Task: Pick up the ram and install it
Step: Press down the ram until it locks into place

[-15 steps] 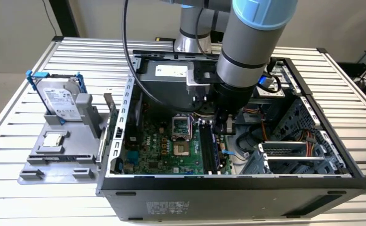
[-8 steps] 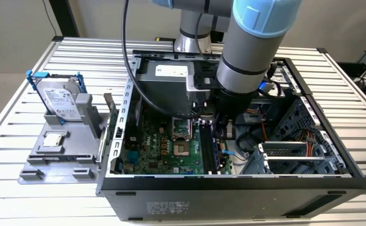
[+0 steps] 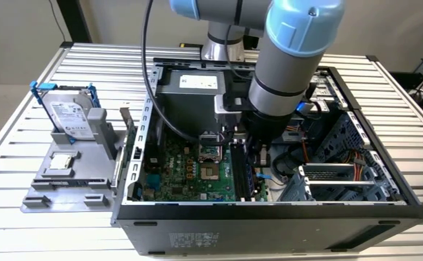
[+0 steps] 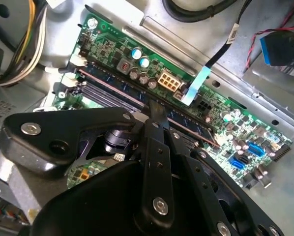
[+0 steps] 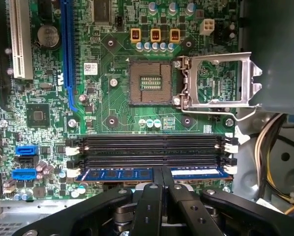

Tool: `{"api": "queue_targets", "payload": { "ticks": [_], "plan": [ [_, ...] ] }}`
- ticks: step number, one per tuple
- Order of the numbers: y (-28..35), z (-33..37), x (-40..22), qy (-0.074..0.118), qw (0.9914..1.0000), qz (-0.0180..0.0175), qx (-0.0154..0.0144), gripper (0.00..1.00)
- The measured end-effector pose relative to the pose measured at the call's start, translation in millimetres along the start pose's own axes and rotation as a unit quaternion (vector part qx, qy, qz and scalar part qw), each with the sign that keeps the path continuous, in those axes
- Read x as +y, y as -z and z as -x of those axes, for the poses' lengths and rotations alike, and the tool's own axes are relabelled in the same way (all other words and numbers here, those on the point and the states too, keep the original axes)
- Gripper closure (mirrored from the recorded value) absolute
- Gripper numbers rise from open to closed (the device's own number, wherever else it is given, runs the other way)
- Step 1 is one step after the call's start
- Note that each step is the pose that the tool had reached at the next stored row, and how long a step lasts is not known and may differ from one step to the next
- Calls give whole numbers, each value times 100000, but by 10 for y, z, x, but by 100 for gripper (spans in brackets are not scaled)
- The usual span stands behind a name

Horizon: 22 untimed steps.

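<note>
Empty memory slots [image 5: 149, 147] lie clear; cables [image 5: 267, 147] crowd one end.

A slatted metal table [image 3: 44, 217] carries an open computer case [image 3: 269, 223] toward 3 o'clock and, just beside it at 9 o'clock, a grey parts holder [image 3: 66, 187].

Black gripper [image 4: 156, 109] linkage reaching down over a green motherboard [image 4: 225, 129] in the second wrist view, its fingertips together on the upper edge of the ram [image 4: 184, 124], which stands in a row of parallel memory slots [image 4: 102, 96]. A cream power connector [image 4: 168, 81] sits just beside the slots; a blue-plugged cable [image 4: 279, 49] lies right beside it.
</note>
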State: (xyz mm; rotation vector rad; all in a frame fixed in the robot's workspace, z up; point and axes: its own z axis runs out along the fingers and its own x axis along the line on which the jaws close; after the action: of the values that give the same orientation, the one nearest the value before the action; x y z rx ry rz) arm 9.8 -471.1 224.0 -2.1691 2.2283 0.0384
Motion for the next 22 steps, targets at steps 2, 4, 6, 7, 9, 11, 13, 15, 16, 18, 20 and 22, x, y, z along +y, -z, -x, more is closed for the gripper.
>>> {"api": "queue_targets", "payload": {
  "ticks": [2,4,6,7,9,11,13,15,16,18,20,22],
  "plan": [
    [-32,-2,0,3,100000,7,35,100],
    [-63,-4,0,3,100000,12,57,100],
    [-56,0,-1,2,100000,13,73,100],
    [-40,1,-1,-4,100000,-9,-21,100],
    [-1,6,-1,-1,100000,-36,-169,100],
    [67,4,-1,-2,100000,-12,-37,100],
    [132,6,-1,0,100000,-15,-2,100],
    [165,8,-1,3,100000,-15,82,100],
    [179,8,-2,7,100000,-18,144,100],
    [217,10,-2,5,100000,-17,243,100],
    [270,12,-2,3,99999,-22,373,100],
    [340,14,-2,6,99999,-26,537,100]
  ]
}}
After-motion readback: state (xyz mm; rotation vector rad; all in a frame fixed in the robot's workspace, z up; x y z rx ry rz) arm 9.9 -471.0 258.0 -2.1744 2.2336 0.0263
